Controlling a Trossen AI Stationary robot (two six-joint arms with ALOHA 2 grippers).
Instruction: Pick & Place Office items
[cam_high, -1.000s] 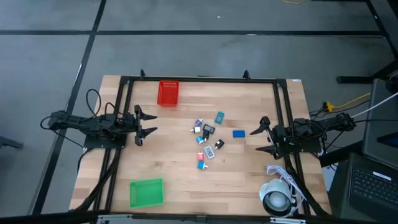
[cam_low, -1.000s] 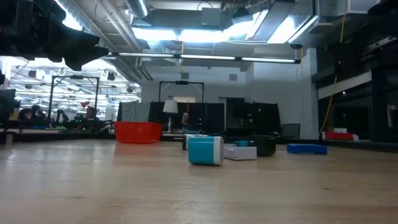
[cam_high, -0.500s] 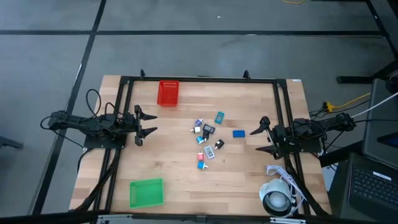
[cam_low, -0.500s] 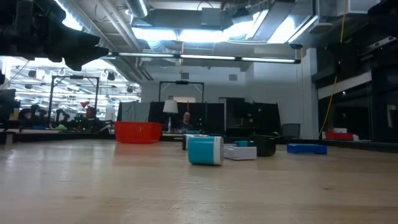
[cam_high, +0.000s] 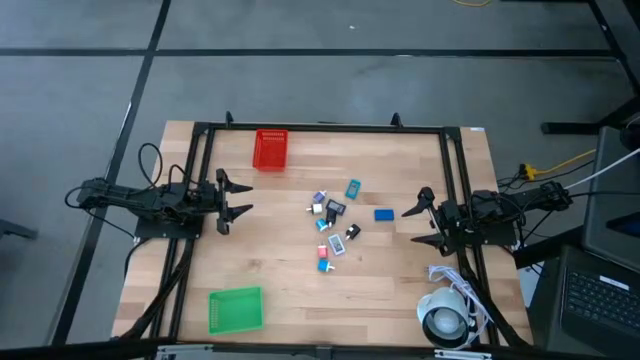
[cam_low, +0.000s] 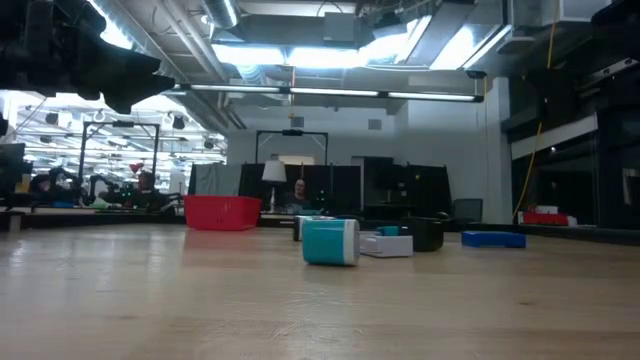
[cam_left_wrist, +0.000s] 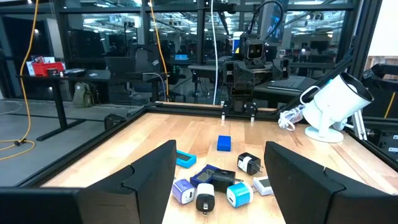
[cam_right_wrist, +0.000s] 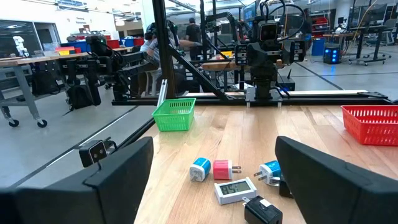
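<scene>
Progress nil: office items (cam_high: 335, 222) all loose mid-desk, both bins look empty; left gripper (cam_high: 236, 199) and right gripper (cam_high: 414, 225) parked, jaws released

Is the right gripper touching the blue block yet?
Apart. The high view shows bare table between the right gripper and the blue block.

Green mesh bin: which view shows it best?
The high view: the green mesh bin shows whole near the table's edge. The right wrist view shows it side-on, farther off. Low and left wrist views miss it.
</scene>
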